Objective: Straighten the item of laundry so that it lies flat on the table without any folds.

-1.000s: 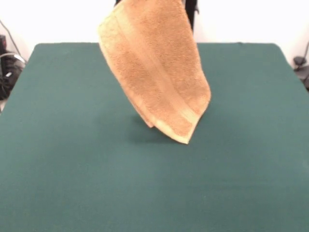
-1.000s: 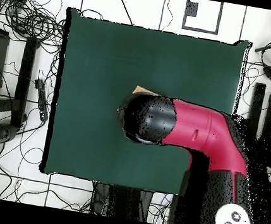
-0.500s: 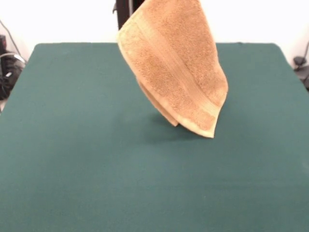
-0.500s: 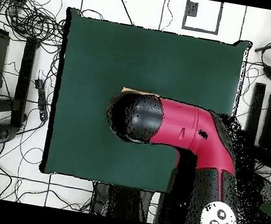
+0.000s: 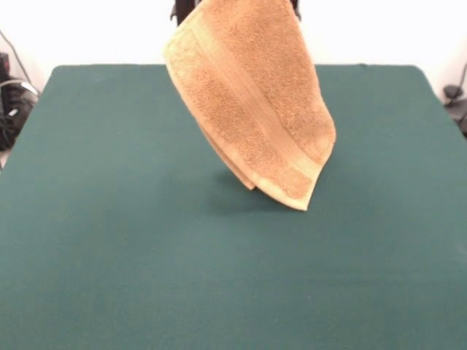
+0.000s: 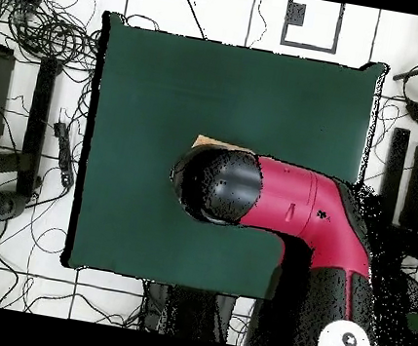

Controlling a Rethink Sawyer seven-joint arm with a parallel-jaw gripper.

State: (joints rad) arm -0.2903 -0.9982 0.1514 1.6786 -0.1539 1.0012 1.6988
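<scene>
The item of laundry, a golden-tan terry towel (image 5: 252, 102), hangs in the air over the middle of the dark green table (image 5: 109, 219). Its top runs out of the front view, and its lowest corner points down just above the cloth. It is doubled, with a woven band running diagonally. From overhead only a tan sliver of the towel (image 6: 220, 144) shows beside the red and black arm (image 6: 286, 209). My gripper itself is hidden, above the picture's edge in the front view and under the arm in the overhead view. The towel hangs from it.
The green table (image 6: 168, 85) spreads wide around the towel on every side. Cables and dark equipment (image 6: 40, 24) lie on the floor beyond the table's edges. A dark object (image 5: 11, 102) sits off the table's left side.
The hanging towel swung right across the front view, then back a little to the left. The arm's head shifted along with it overhead.
</scene>
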